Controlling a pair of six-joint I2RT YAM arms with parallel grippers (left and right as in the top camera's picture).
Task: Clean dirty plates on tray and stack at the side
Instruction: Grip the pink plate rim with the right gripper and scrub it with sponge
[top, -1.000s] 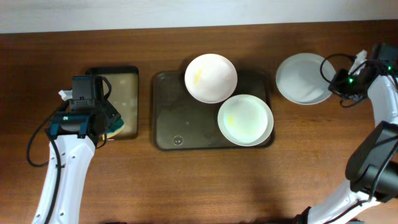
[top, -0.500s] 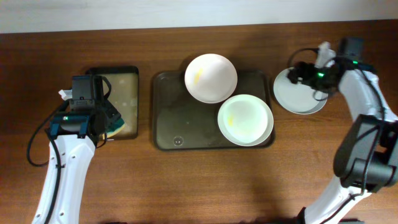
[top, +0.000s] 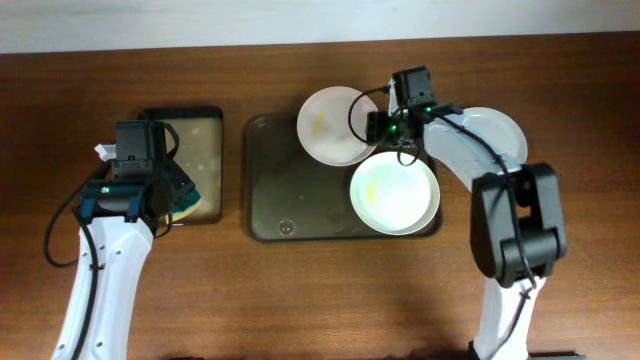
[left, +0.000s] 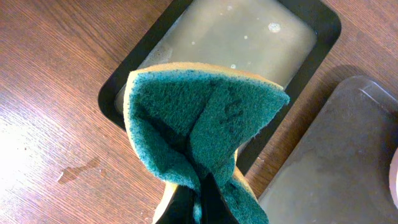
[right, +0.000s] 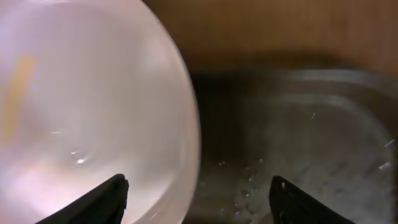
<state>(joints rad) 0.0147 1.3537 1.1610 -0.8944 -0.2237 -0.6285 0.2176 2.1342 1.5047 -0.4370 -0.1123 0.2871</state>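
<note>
Two white plates lie on the dark tray (top: 290, 190): a back one (top: 325, 125) with a yellow smear and a front one (top: 394, 193) with a yellowish film. Another plate (top: 500, 130) rests on the table to the right, partly under the right arm. My right gripper (top: 385, 128) stands open across the back plate's right rim. In the right wrist view one finger is over the plate (right: 93, 106) and the other over the wet tray (right: 298, 137), with the right gripper (right: 199, 199) holding nothing. My left gripper (left: 200, 205) is shut on a folded green sponge (left: 199, 118).
A small black tray (top: 185, 125) with a tan, wet inside sits left of the big tray, and the left gripper (top: 172, 200) with the sponge (top: 192, 207) hangs over its front edge. In the left wrist view this small tray (left: 323, 25) lies behind the sponge. Bare wooden table surrounds everything.
The right arm swung left from the plate at the side to the back plate on the tray, and its jaws opened. The left arm and sponge stayed still.
</note>
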